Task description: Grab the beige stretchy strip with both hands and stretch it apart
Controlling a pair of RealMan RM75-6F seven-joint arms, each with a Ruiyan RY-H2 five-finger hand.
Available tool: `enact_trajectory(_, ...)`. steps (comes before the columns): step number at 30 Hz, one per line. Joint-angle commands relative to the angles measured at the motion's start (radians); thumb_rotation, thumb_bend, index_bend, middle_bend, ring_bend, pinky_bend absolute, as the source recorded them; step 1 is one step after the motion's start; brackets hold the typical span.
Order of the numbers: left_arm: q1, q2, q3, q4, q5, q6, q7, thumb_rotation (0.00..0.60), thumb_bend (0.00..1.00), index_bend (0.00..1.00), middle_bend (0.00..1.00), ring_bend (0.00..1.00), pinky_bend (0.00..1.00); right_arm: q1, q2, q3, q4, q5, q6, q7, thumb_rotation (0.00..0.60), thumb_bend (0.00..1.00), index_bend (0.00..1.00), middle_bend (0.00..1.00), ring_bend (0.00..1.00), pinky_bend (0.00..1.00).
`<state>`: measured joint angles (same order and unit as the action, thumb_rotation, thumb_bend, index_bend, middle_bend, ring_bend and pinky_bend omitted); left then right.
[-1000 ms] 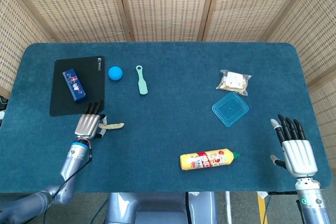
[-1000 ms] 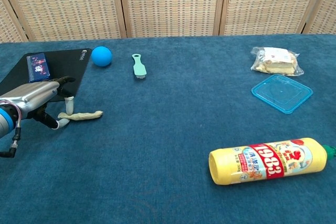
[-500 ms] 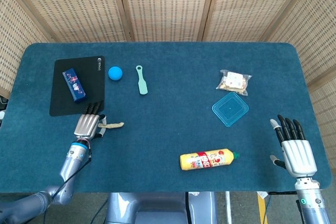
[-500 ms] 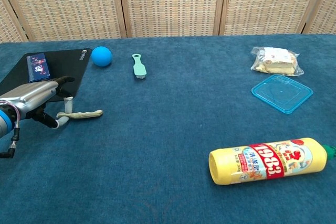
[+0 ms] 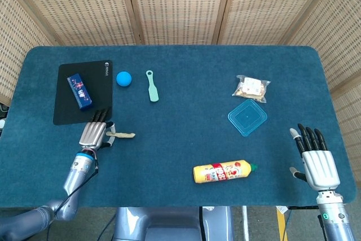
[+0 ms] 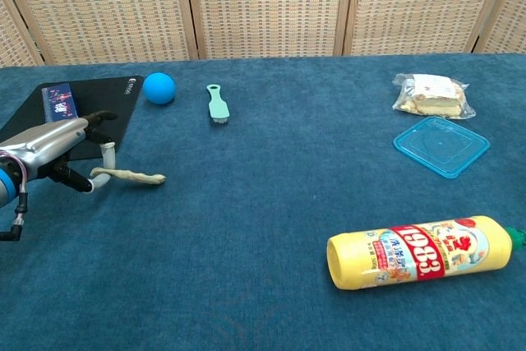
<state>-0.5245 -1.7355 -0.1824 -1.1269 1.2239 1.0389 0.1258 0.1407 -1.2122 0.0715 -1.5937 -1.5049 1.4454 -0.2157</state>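
1. Staged robot test area, likely a lab.
2. Table [image 5: 180, 139] covered in blue felt, closed in by woven rattan screens [image 5: 175, 4].
3. Unrelated props scattered: ball [image 5: 123, 78], dish soap bottle [image 5: 223, 171], container lid [image 5: 247, 117], black mat [image 5: 65, 108].

Free room and obstacles on the bench [image 5: 169, 139]. A broad bare band of blue cloth runs from the beige strip [image 5: 123, 135] at near left across the middle to the right hand [image 5: 318, 162] at the near right edge. The only objects close to this band are the blue lid and the yellow bottle [image 5: 224, 171], the bottle lying on its side near the front edge, right of centre. Farther right, the clear blue lid [image 5: 247, 117] and the snack bag [image 5: 251, 87] lie beside each other, well apart from the bottle. At far left, the black mat [image 5: 67, 111] with its blue box [image 5: 79, 90], the blue ball [image 5: 124, 78] and the green brush [image 5: 152, 85] stand beyond the strip.
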Motion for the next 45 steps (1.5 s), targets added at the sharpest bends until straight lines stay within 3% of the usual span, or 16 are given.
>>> enact_trajectory(1, 0.008, 0.030, -0.004, -0.045, 0.032, 0.020, -0.081, 0.600, 0.59, 0.76, 0.00, 0.00, 0.00, 0.001, -0.001, -0.001, 0.001, -0.001, -0.001, 0.001, 0.600, 0.00, 0.00, 0.00, 0.00, 0.00)
enact_trajectory(14, -0.005, 0.109, -0.028, -0.208, 0.145, -0.007, -0.617, 0.600, 0.59, 0.76, 0.00, 0.00, 0.00, 0.032, -0.015, -0.006, 0.030, -0.060, -0.013, 0.035, 0.600, 0.00, 0.00, 0.00, 0.00, 0.00)
enact_trajectory(20, -0.035, 0.113, -0.045, -0.259, 0.166, -0.062, -0.888, 0.600, 0.59, 0.77, 0.00, 0.00, 0.00, 0.078, 0.018, 0.006, -0.002, -0.087, -0.054, 0.108, 0.600, 0.00, 0.10, 0.00, 0.00, 0.00)
enact_trajectory(23, -0.056, 0.107, -0.054, -0.271, 0.165, -0.094, -0.959, 0.600, 0.59, 0.77, 0.00, 0.00, 0.00, 0.105, 0.040, 0.013, -0.016, -0.098, -0.081, 0.146, 0.600, 0.00, 0.14, 0.00, 0.00, 0.00)
enact_trajectory(31, -0.120, 0.060, -0.097, -0.300, 0.127, -0.156, -1.021, 0.600, 0.59, 0.77, 0.00, 0.00, 0.00, 0.177, 0.087, 0.041, -0.076, -0.098, -0.156, 0.265, 0.600, 0.00, 0.21, 0.00, 0.00, 0.00)
enact_trajectory(39, -0.179, -0.004, -0.144, -0.312, 0.049, -0.194, -0.963, 0.600, 0.59, 0.77, 0.00, 0.00, 0.00, 0.252, 0.103, 0.076, -0.122, -0.120, -0.202, 0.337, 0.600, 0.00, 0.28, 0.00, 0.00, 0.00)
enact_trajectory(45, -0.213, -0.038, -0.172, -0.312, -0.001, -0.211, -0.912, 0.600, 0.59, 0.77, 0.00, 0.00, 0.00, 0.318, 0.104, 0.109, -0.162, -0.094, -0.270, 0.403, 0.600, 0.08, 0.40, 0.00, 0.00, 0.00)
